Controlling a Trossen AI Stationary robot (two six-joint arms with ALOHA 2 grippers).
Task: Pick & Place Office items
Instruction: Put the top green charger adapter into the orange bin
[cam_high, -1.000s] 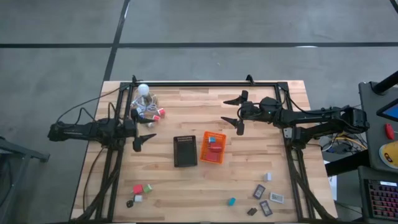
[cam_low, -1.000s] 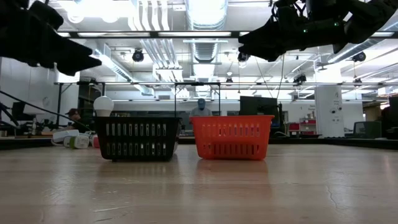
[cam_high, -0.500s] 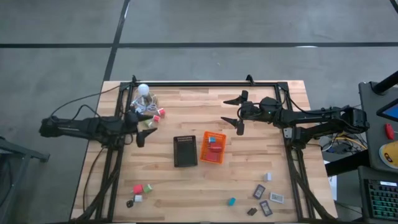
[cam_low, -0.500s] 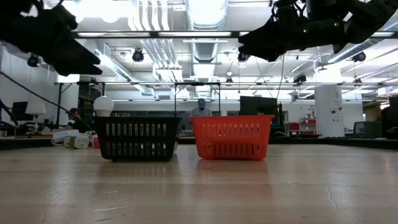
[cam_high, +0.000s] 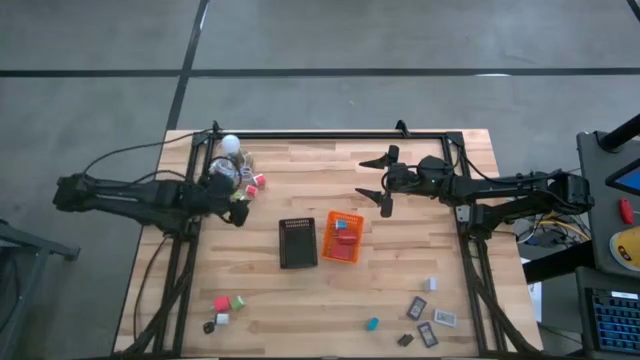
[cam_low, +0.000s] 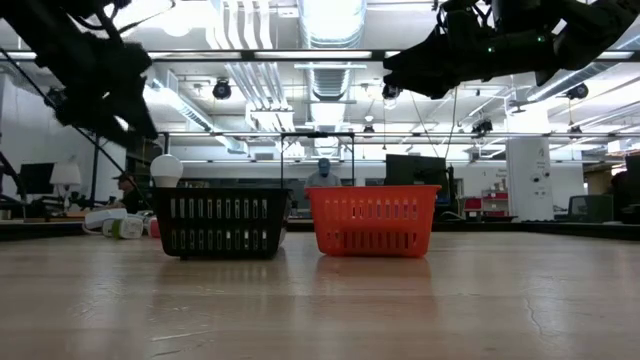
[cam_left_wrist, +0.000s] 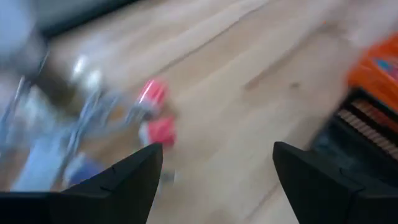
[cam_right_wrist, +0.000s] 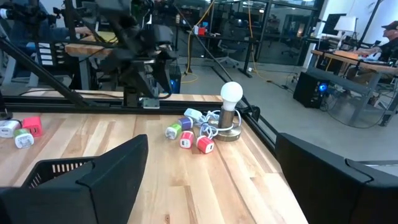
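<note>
- High view: the small red and pink plastic blocks (cam_high: 255, 182) lie on the pale wooden desk (cam_high: 400, 300) beside the white ball with coiled grey cable (cam_high: 231, 146); the left tool (cam_high: 236, 212), spread wide and empty, hangs just beside them.
- One block is best singled out and approached from above, clear of the cable.
- The right tool (cam_high: 378, 182), also wide and empty, waits above the orange mesh tray (cam_high: 343, 238).
- Counted: two trays, orange and black (cam_high: 297, 243); three pieces are seen inside the orange one; roughly four pieces lie at the near-left corner and six at the near-right.
</note>
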